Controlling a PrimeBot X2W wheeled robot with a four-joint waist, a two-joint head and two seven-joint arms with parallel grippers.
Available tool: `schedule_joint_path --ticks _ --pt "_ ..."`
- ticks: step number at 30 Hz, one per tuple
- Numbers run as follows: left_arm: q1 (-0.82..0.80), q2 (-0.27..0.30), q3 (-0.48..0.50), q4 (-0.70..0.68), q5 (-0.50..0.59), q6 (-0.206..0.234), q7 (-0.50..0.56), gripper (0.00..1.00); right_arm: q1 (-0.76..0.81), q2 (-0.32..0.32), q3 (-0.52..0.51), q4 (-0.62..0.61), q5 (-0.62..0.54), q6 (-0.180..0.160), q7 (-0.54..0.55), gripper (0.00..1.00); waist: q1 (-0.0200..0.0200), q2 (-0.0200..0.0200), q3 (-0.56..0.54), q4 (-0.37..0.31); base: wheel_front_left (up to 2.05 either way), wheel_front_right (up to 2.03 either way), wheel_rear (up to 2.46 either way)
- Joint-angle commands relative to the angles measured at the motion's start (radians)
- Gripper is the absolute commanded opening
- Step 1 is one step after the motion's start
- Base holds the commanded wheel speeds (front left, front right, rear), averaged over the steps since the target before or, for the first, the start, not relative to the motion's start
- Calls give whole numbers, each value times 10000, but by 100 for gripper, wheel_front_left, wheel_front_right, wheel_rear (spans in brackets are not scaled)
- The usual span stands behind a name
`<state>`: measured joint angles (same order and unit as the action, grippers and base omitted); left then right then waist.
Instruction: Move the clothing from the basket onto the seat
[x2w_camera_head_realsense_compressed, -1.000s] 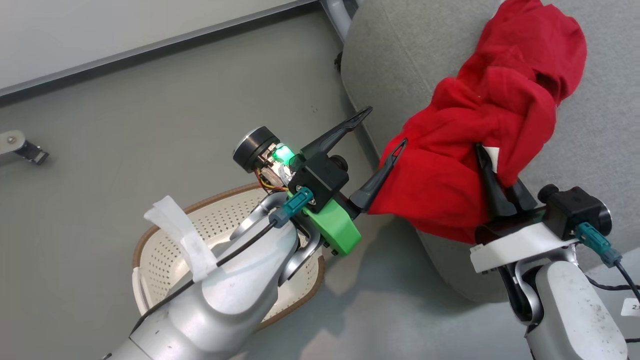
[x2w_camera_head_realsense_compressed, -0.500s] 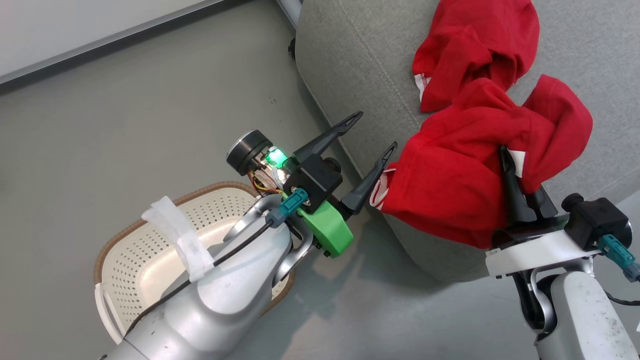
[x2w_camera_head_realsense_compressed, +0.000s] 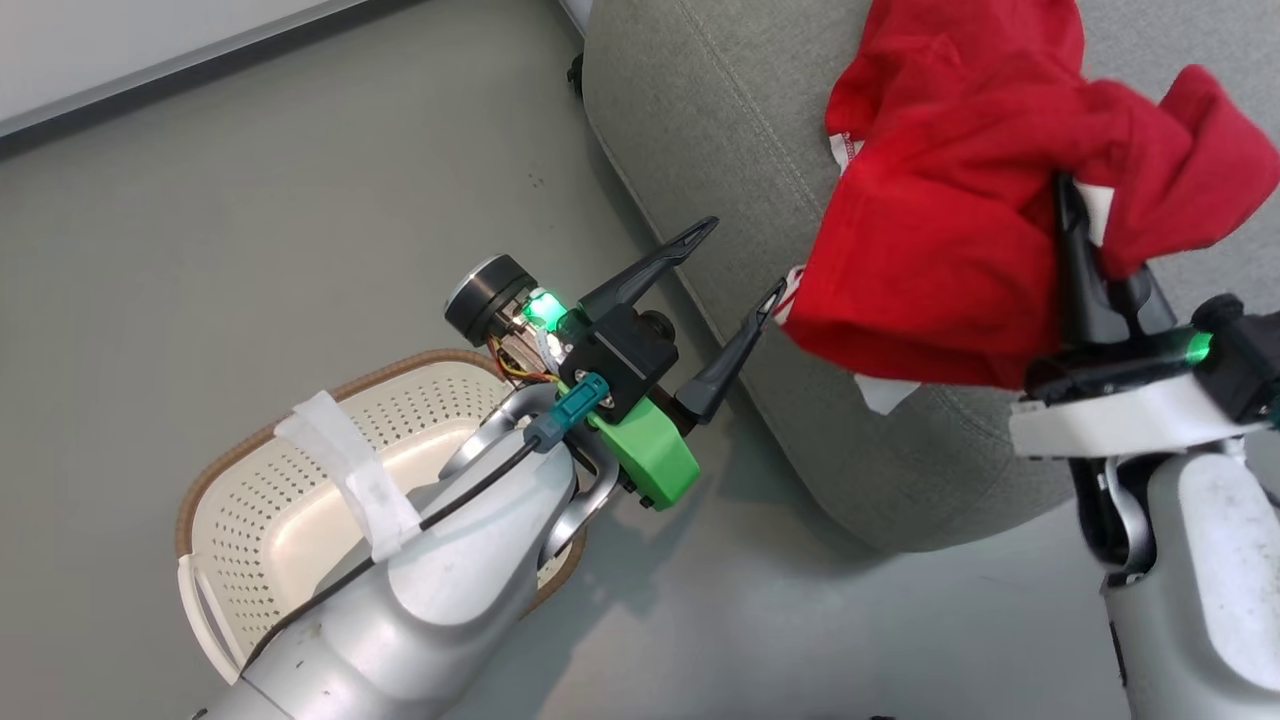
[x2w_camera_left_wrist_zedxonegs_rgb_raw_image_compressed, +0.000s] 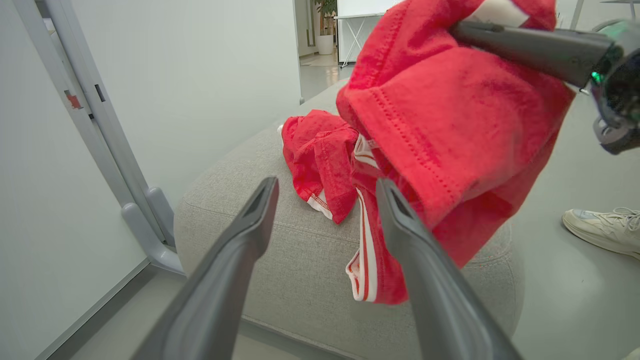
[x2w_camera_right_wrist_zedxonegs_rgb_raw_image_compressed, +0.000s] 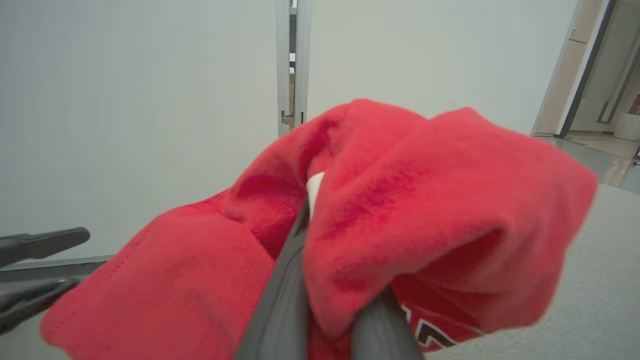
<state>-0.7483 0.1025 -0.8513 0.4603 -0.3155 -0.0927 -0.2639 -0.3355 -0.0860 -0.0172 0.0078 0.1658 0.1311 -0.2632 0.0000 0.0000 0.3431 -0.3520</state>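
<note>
My right gripper (x2w_camera_head_realsense_compressed: 1078, 232) is shut on a bright red shirt (x2w_camera_head_realsense_compressed: 930, 270), which hangs bunched above the near edge of the light-grey seat (x2w_camera_head_realsense_compressed: 700, 150). A second red shirt (x2w_camera_head_realsense_compressed: 960, 50) lies on the seat just beyond it, also seen crumpled there in the left wrist view (x2w_camera_left_wrist_zedxonegs_rgb_raw_image_compressed: 315, 155). The held shirt (x2w_camera_right_wrist_zedxonegs_rgb_raw_image_compressed: 400, 200) drapes over my right gripper's fingers (x2w_camera_right_wrist_zedxonegs_rgb_raw_image_compressed: 295, 280). My left gripper (x2w_camera_head_realsense_compressed: 738, 268) is open with nothing in it, beside the held shirt's left edge. The cream basket (x2w_camera_head_realsense_compressed: 230, 520) stands on the floor at the lower left, partly covered by my left forearm.
Grey floor runs between the basket and the seat. A white wall with a grey metal post (x2w_camera_left_wrist_zedxonegs_rgb_raw_image_compressed: 135, 210) stands behind the seat. A person's pale shoe (x2w_camera_left_wrist_zedxonegs_rgb_raw_image_compressed: 605, 230) rests on the floor to the seat's right.
The head camera has shifted. My right gripper has carried the red shirt up and farther over the seat, toward the shirt lying there. The left gripper has stayed open beside it.
</note>
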Motion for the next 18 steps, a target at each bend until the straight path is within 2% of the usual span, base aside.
schedule_joint_path --ticks 1,10,18 --pt "-50 86 47 4 36 9 -5 100 -337 -116 -86 -91 -71 -7 -21 0 0 0 172 76 0 0 0" --pt "-628 192 89 -13 208 52 31 100 -2657 -621 -856 -349 -160 -7 -23 0 0 0 1253 476 0 0 0" --pt "-1110 238 -13 -30 371 49 82 100 -5075 -1403 -1789 179 -131 -7 -20 0 0 0 2268 764 0 0 0"
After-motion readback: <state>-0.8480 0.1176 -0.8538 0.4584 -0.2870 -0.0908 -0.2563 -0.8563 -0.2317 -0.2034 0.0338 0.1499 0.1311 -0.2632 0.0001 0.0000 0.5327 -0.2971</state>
